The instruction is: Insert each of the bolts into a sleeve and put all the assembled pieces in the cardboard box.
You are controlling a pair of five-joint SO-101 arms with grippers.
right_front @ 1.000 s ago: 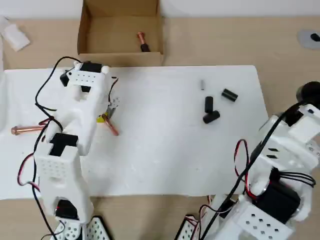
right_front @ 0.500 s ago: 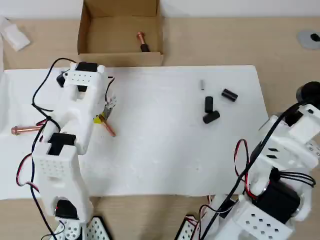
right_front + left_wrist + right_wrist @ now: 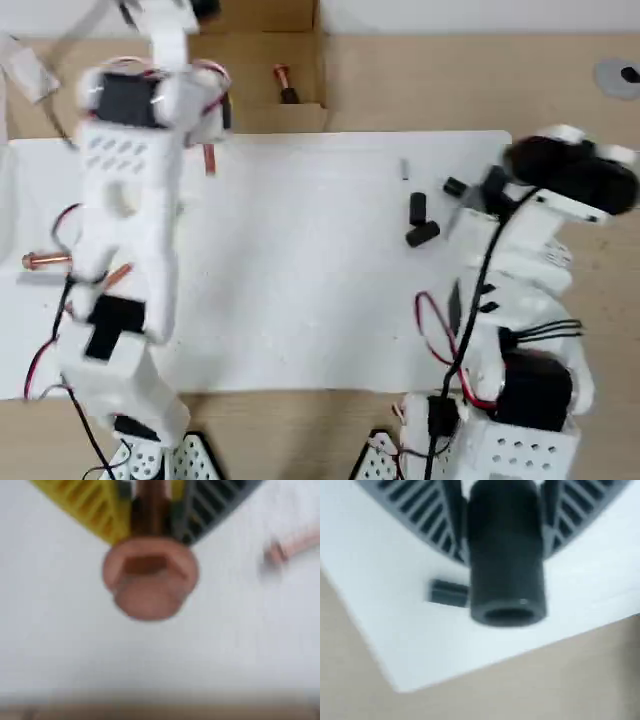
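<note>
In the left wrist view a copper bolt (image 3: 150, 577) points head-first at the camera, with my left gripper (image 3: 150, 517) shut on its shank between one yellow and one grey finger. From above, that bolt (image 3: 209, 158) hangs over the white mat near the cardboard box (image 3: 170, 60). One bolt-and-sleeve piece (image 3: 285, 83) lies inside the box. My right gripper (image 3: 505, 547) is shut on a black sleeve (image 3: 506, 565). In the high view it sits at the sleeve cluster (image 3: 462, 192). Three more black sleeves (image 3: 418, 208) (image 3: 422, 234) lie beside it.
A copper bolt (image 3: 45, 260) lies at the mat's left edge, and another (image 3: 118, 272) peeks out beside the left arm. A small grey pin (image 3: 405, 170) rests near the sleeves. The white mat (image 3: 320, 300) is bare in its middle. A white object (image 3: 30, 70) sits at far left.
The left arm has lifted its bolt and swung toward the box. The right arm has come in from the right edge to the sleeves, carrying another one.
</note>
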